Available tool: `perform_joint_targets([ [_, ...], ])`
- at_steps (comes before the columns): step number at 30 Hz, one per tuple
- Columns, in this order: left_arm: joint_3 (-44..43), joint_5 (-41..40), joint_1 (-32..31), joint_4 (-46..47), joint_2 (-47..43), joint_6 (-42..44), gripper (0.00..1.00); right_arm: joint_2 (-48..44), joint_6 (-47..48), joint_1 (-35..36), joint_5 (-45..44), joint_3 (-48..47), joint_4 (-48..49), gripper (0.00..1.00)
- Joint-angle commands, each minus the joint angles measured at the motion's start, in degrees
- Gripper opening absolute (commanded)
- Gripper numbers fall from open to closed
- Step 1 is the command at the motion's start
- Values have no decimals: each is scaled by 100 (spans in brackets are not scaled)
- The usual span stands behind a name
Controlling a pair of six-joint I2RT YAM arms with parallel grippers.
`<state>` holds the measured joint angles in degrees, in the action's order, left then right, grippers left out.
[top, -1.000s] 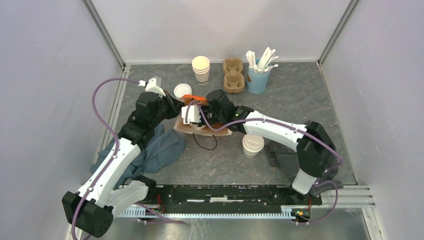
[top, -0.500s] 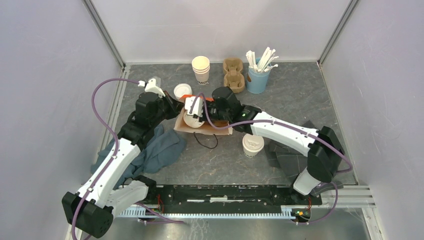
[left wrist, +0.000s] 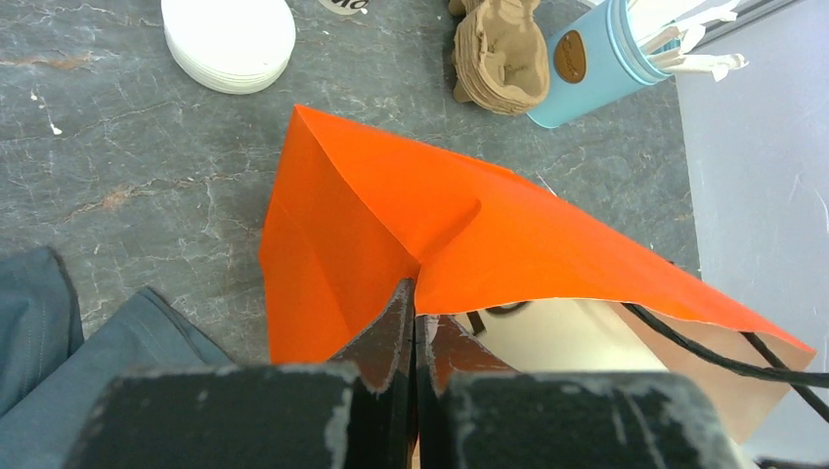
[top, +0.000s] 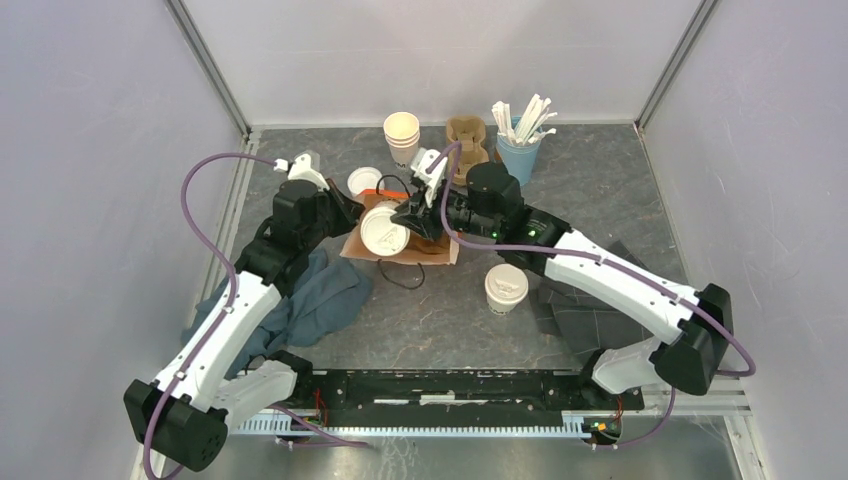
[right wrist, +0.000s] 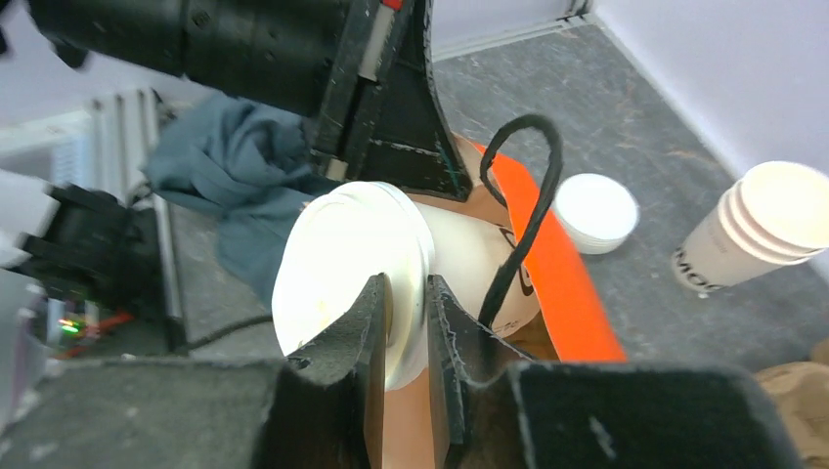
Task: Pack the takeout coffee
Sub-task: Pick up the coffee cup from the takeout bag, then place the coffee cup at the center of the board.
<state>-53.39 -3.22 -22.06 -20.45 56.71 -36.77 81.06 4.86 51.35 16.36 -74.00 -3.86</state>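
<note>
Handle (right wrist: 534, 227) crosses cup (right wrist: 342, 244) right end effector (right wrist: 406, 283) seemingly pinches; left end effector (left wrist: 414, 293) clamps bag (left wrist: 391, 215).

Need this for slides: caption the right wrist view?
Right gripper pinches the lidded cup by its rim at the bag mouth.

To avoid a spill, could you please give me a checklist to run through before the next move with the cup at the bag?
1. Grip of left gripper on bag edge: ok.
2. Pinch of right gripper on cup lid rim: ok.
3. That cup upright: not ok, it lies tilted, lid out of the bag mouth.
4. Black handle clear of it: not ok, the loop crosses it.
5. The second cup capped, standing on the table: ok.
6. Whether lid is fully seated: cannot tell.
</note>
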Motion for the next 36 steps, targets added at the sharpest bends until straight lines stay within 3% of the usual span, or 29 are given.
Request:
perform_joint_targets([
  [1,-192,-186,-19,-216,110,63,2,-373,-1462,-67,300,76,197,16],
  [10,-733,-994,-17,-1021,429,-232,2,-1131,-3508,-589,1309,298,539,18],
  [16,-857,-1236,-17,-1013,472,-278,2,-1470,-4176,-1078,1786,141,497,18],
  [29,-886,-1205,-20,-1049,464,-30,2,-1849,-4442,-3558,3431,-465,-473,17],
  [33,-928,-1025,-17,-992,441,81,2,-1719,-3907,-4263,3488,-225,-1024,17],
  [36,-948,-832,-19,-937,412,187,2,-1527,-3669,-4375,3135,225,-803,17],
])
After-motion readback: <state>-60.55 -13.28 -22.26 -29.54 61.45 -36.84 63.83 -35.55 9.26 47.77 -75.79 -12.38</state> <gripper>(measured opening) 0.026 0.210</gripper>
